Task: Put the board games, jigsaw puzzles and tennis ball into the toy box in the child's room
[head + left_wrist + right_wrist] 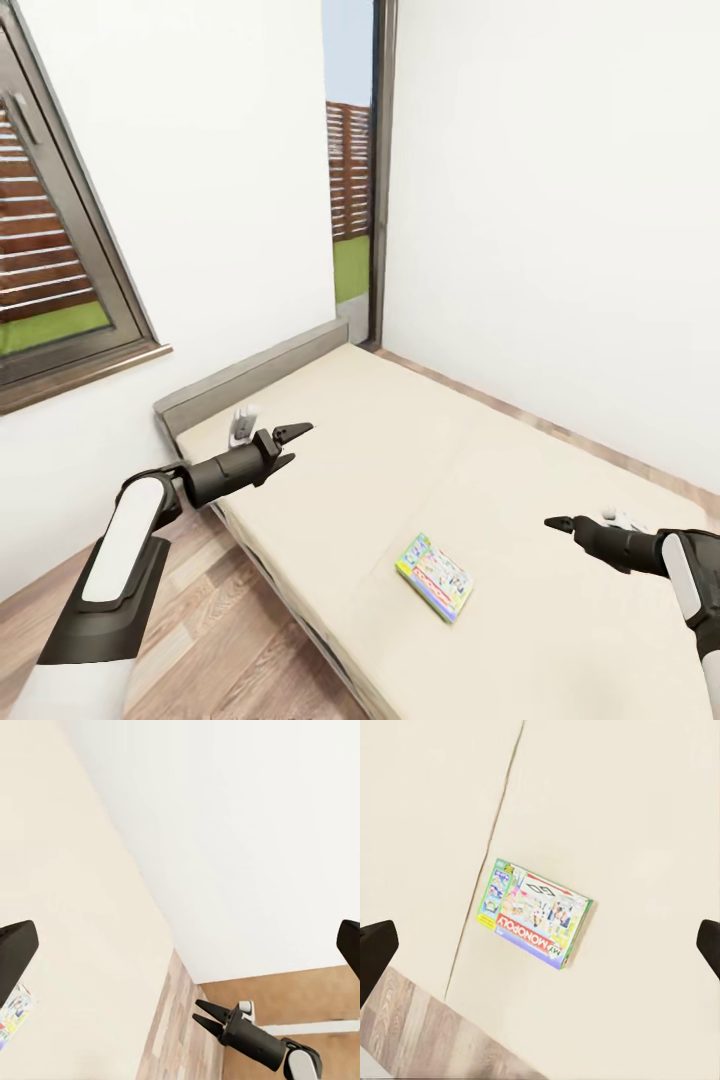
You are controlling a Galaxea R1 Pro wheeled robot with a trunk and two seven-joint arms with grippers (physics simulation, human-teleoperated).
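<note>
Wood-plank floor (215, 640) runs along the near left, beside the bed (400, 440), whose bare cream mattress fills the middle and right of the head view. Nearest on the mattress, towards its near edge and between the two arms, lies a flat white-green board game (436, 577); in the right wrist view its cover (535, 913) reads "MONOPOLY" in white letters on a red band, and it lies just beside a seam in the mattress. Nothing stands on it or touches it. The right gripper (560, 523) hovers at the right over the mattress, well apart from the game, its dark fingertips close together in the head view, while its own wrist view shows the two fingers at opposite edges, so the jaws stand open and empty. The left gripper (290, 445) hangs over the left side of the bed, farther back, jaws also parted and holding nothing. Behind it a small white and grey piece shows, which is part of the left arm itself. Farther off are white walls, a dark-framed window (60, 270) at the left and a narrow glazed strip (350, 170) in the far corner, both showing a wooden fence and grass.
</note>
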